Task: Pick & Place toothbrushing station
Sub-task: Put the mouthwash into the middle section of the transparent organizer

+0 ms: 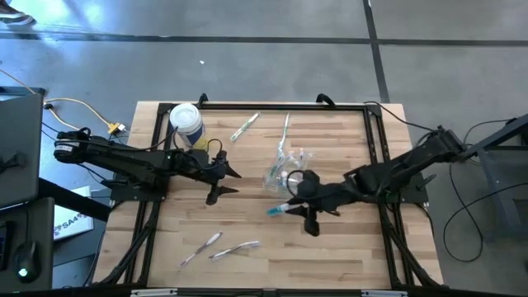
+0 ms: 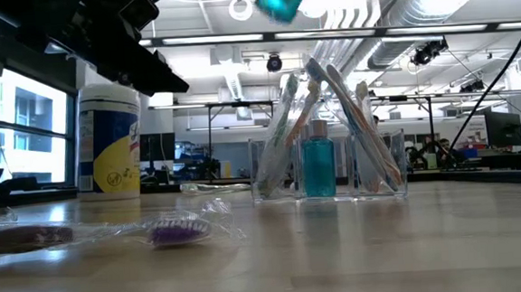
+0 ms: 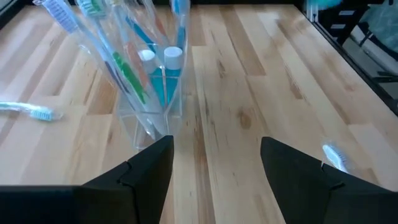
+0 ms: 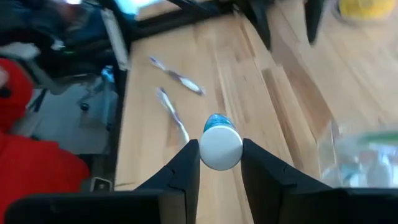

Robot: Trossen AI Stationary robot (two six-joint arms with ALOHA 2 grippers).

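Ample bare wood beside toothbrushing station (image 1: pixel 285 169)

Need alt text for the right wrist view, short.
The right gripper holds a small blue bottle with a white cap between its fingers, above the wooden table. Two wrapped toothbrushes lie on the wood beyond, and the clear holder of toothbrushes shows at one edge.

This was an open-plan lab or workshop. Exposed ducts (image 2: pixel 433 9) and pipes ran overhead, monitors (image 2: pixel 504 129) lined distant desks, and the wooden tabletop (image 1: pixel 330 247) stood on concrete floor (image 1: pixel 264 66).
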